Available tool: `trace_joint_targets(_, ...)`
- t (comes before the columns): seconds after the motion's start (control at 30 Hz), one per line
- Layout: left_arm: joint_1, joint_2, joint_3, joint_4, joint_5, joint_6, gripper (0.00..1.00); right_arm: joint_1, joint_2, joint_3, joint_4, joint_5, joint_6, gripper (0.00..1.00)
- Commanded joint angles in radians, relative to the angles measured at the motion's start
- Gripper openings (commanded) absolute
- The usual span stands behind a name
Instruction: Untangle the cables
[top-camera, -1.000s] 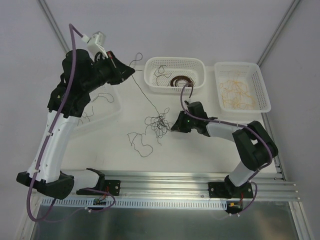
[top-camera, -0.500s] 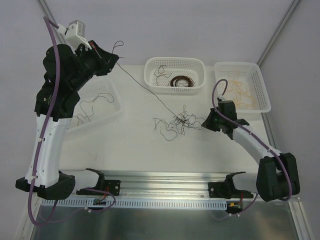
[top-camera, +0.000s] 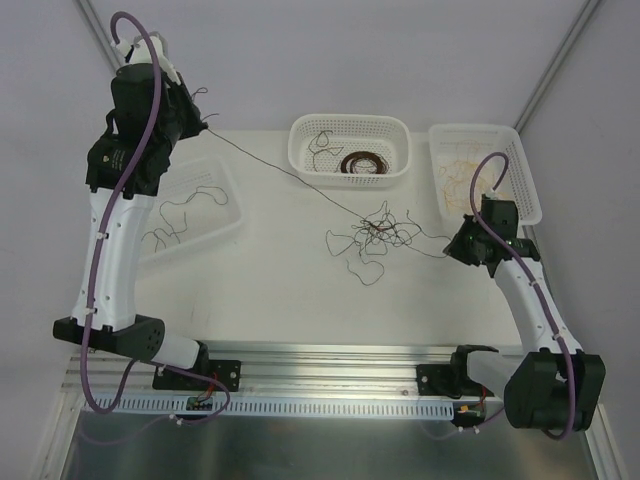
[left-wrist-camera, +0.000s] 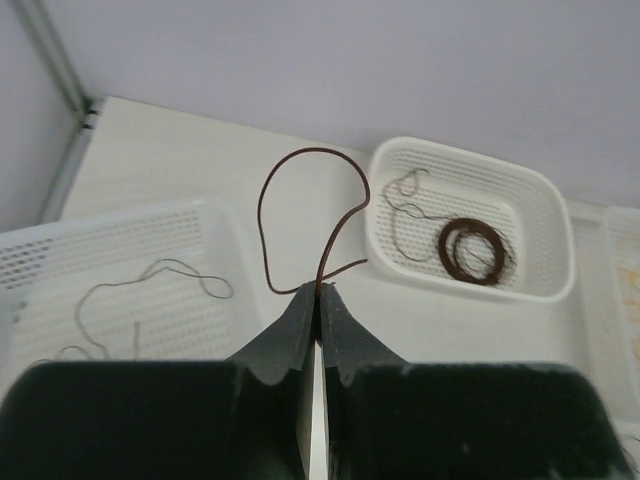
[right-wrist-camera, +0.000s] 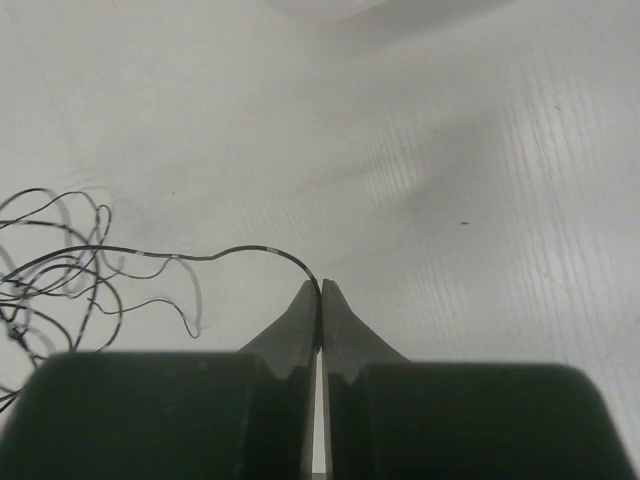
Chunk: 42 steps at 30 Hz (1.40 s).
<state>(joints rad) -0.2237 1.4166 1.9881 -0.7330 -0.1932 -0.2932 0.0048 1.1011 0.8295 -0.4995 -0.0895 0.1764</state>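
Observation:
A loose clump of thin dark cables (top-camera: 378, 232) lies on the white table right of centre. One dark strand (top-camera: 280, 168) runs taut from the clump up to my left gripper (top-camera: 203, 124), raised at the far left. That gripper (left-wrist-camera: 319, 291) is shut on a brown cable (left-wrist-camera: 275, 200) that loops above its tips. My right gripper (top-camera: 450, 251) sits low, just right of the clump. It (right-wrist-camera: 320, 285) is shut on a thin black cable (right-wrist-camera: 200, 255) that leads left into the clump (right-wrist-camera: 50, 270).
A white basket (top-camera: 350, 146) at the back centre holds a brown coil and a dark strand. A white basket (top-camera: 485, 172) at the back right holds yellow-tan strands. A white tray (top-camera: 190, 205) at the left holds thin dark strands.
My left gripper swung left, pulling its strand taut. My right gripper moved right, dragging the clump rightward and stretching it out.

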Motion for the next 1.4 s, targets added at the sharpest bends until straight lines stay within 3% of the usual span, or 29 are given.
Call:
trace_joint_targets(0.0, 0.026, 0.005, 0.125, -0.037, -0.193, 0.095, 0.0, -0.038, -0.01, 0.036, -0.099, 0.028, -0.02, 0.01)
trace_joint_targets(0.03, 0.026, 0.008, 0.135, -0.039, -0.227, 0.109, 0.0, -0.039, -0.01, 0.034, -0.102, 0.03, -0.023, 0.01)
trace_joint_targets(0.1, 0.026, 0.022, 0.149, -0.042, -0.165, 0.101, 0.0, -0.039, -0.014, 0.031, -0.097, 0.016, -0.026, 0.01)
trace_joint_targets(0.2, 0.009, 0.047, 0.121, -0.033, 0.168, 0.033, 0.0, -0.032, 0.005, 0.039, -0.08, -0.042, -0.031, 0.03)
trace_joint_targets(0.27, -0.02, 0.076, 0.103, -0.026, 0.31, -0.001, 0.0, -0.022, 0.016, 0.046, -0.079, -0.055, -0.044, 0.06)
trace_joint_targets(0.33, -0.115, 0.1, 0.077, -0.007, 0.35, -0.004, 0.0, -0.006, 0.026, 0.063, -0.074, -0.078, -0.064, 0.1)
trace_joint_targets(0.43, -0.228, 0.134, 0.058, 0.015, 0.415, -0.018, 0.0, 0.064, 0.017, 0.098, -0.065, -0.113, -0.12, 0.34)
trace_joint_targets(0.47, -0.239, 0.142, 0.054, 0.02, 0.44, -0.035, 0.0, 0.082, 0.01, 0.108, -0.063, -0.121, -0.145, 0.49)
trace_joint_targets(0.5, -0.249, 0.148, 0.04, 0.027, 0.478, -0.069, 0.0, 0.098, 0.002, 0.129, -0.06, -0.127, -0.155, 0.55)
trace_joint_targets(0.57, -0.272, 0.159, 0.034, 0.046, 0.494, -0.09, 0.0, 0.148, -0.03, 0.146, -0.037, -0.159, -0.172, 0.65)
trace_joint_targets(0.73, -0.299, 0.159, 0.041, 0.076, 0.508, -0.127, 0.0, 0.276, -0.043, 0.162, 0.085, -0.35, -0.319, 0.75)
trace_joint_targets(0.9, -0.304, 0.139, 0.048, 0.089, 0.502, -0.147, 0.0, 0.337, 0.017, 0.077, 0.312, -0.418, -0.289, 0.76)
trace_joint_targets(1.1, -0.304, 0.119, 0.038, 0.092, 0.475, -0.155, 0.0, 0.402, 0.127, 0.022, 0.435, -0.412, -0.281, 0.75)
trace_joint_targets(1.27, -0.304, 0.107, 0.025, 0.092, 0.445, -0.156, 0.0, 0.414, 0.203, -0.038, 0.539, -0.412, -0.258, 0.62)
trace_joint_targets(1.37, -0.301, 0.097, 0.003, 0.092, 0.413, -0.15, 0.0, 0.419, 0.241, -0.024, 0.546, -0.435, -0.258, 0.45)
